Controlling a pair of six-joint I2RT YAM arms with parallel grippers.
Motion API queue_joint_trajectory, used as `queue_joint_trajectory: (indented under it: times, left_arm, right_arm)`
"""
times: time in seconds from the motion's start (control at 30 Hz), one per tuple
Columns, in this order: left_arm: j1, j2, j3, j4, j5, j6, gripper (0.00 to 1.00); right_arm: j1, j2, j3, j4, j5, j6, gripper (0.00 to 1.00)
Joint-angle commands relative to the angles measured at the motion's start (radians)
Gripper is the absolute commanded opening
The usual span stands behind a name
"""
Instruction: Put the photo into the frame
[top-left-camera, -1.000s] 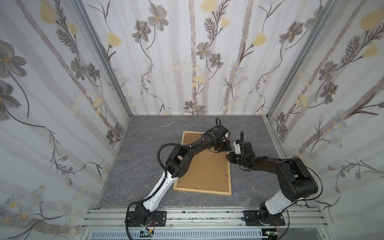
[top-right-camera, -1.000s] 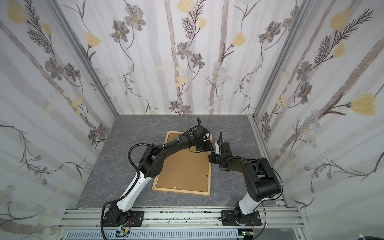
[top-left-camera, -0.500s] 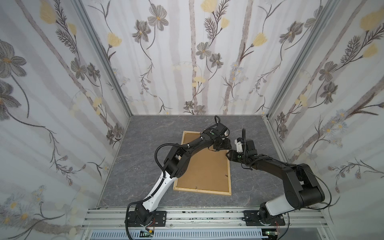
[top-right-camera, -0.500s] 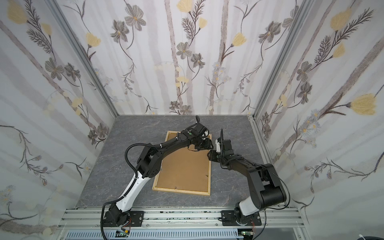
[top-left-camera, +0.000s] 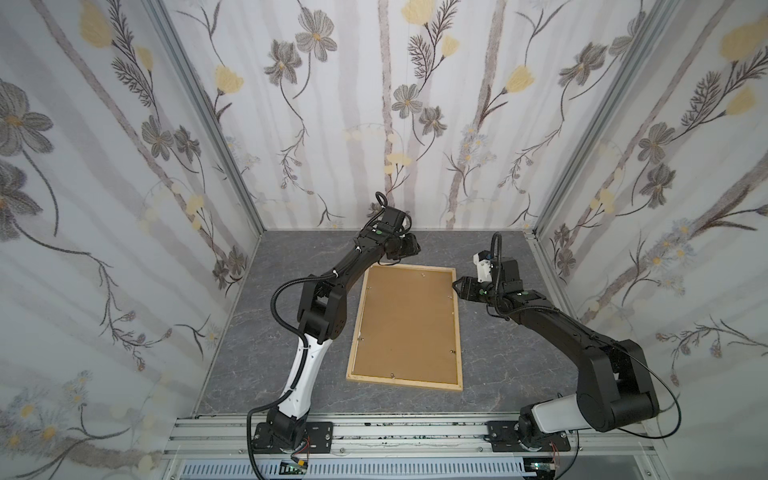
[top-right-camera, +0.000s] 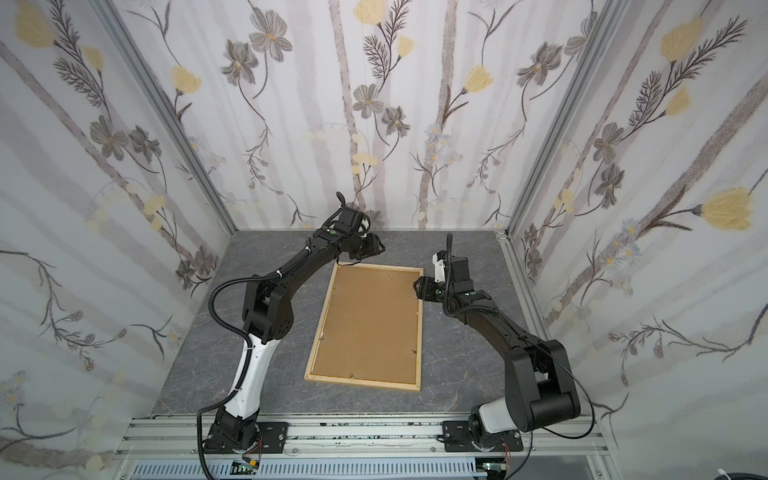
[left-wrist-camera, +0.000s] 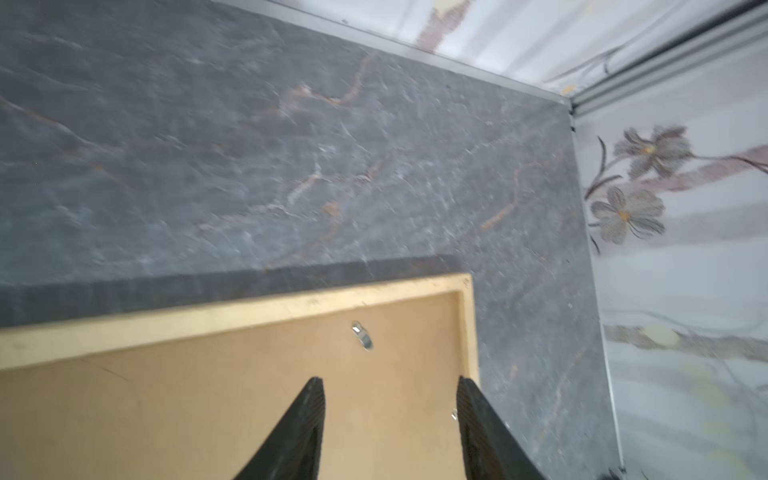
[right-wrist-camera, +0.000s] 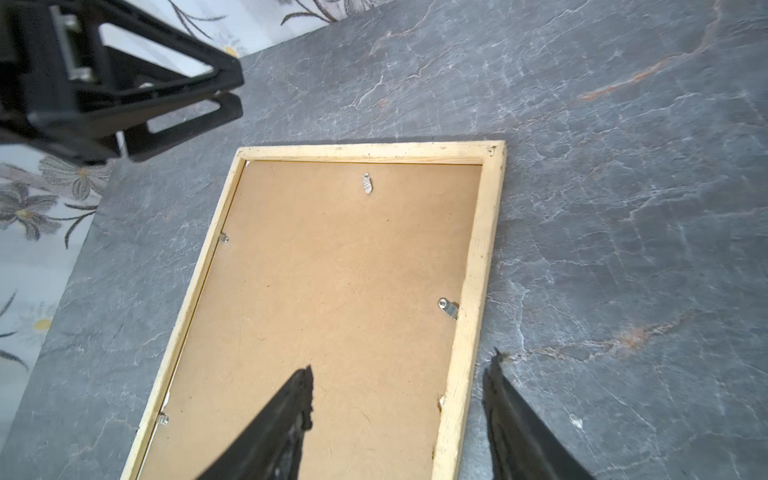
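Right wrist view shows right fingers (right-wrist-camera: 282, 419) open and empty over the 3 o'clock side of the frame (right-wrist-camera: 478, 270), which runs 12 to 6; left fingers (left-wrist-camera: 305, 419), also open and empty, hang at the upper left of the view.

The frame (top-left-camera: 405, 382) was pale wood, the backing panel (top-left-camera: 409, 324) brown, the bench (top-left-camera: 249, 353) dark grey with rusty veins.
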Motion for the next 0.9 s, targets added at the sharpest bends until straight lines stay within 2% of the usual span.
queue_joint_trajectory:
  times: [0.0,0.13,0.2,0.27,0.33,0.4,0.63,0.87]
  left_arm:
    - [0.032,0.102,0.137,-0.119,-0.03,0.05,0.45]
    - [0.065,0.161,0.196,-0.103,-0.024,0.052,0.44]
    - [0.082,0.161,0.181,-0.07,-0.014,0.044,0.44]
    - [0.101,0.165,0.172,-0.057,-0.017,0.04,0.44]
    - [0.121,0.165,0.164,-0.069,-0.017,0.04,0.44]
    - [0.142,0.146,0.12,-0.064,-0.018,0.045,0.44]
    - [0.215,-0.02,-0.193,0.048,-0.089,0.056,0.44]
    - [0.24,-0.181,-0.5,0.172,-0.138,0.045,0.43]
  right_arm:
    - [0.006,0.052,0.039,0.017,-0.07,-0.013,0.62]
    - [0.015,0.169,0.117,0.015,-0.066,-0.006,0.4]
    - [0.022,0.222,0.155,0.021,-0.07,-0.004,0.39]
    - [0.033,0.279,0.205,0.021,-0.093,-0.01,0.45]
    - [0.046,0.336,0.263,0.003,-0.107,-0.023,0.58]
    - [0.056,0.381,0.31,-0.007,-0.114,-0.036,0.64]
    - [0.066,0.534,0.475,-0.072,-0.115,-0.041,0.65]
    - [0.084,0.61,0.55,-0.087,-0.118,-0.032,0.65]
